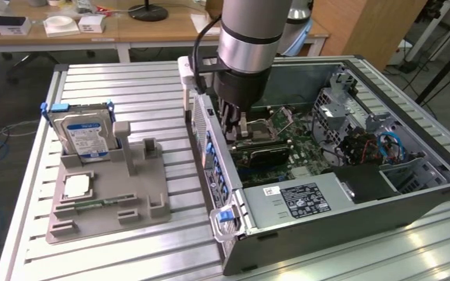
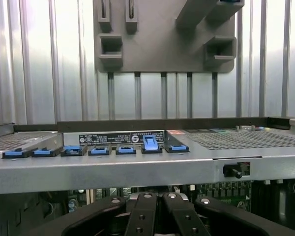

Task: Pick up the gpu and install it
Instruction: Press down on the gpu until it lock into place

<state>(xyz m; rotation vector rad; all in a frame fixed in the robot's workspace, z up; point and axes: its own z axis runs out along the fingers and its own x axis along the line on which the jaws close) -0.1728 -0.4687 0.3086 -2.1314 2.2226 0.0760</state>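
Reaching down into the open computer case (image 1: 412, 193), the gripper (image 2: 157, 199) has its fingers pressed together, empty. The gpu (image 1: 260, 153) stands in the motherboard slot, just below the gripper.

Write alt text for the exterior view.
A robot arm's gripper, shut, reaches into an open computer case lying on a slatted metal table. At the exterior view's left, a grey holder carries a blue-labelled hard drive.
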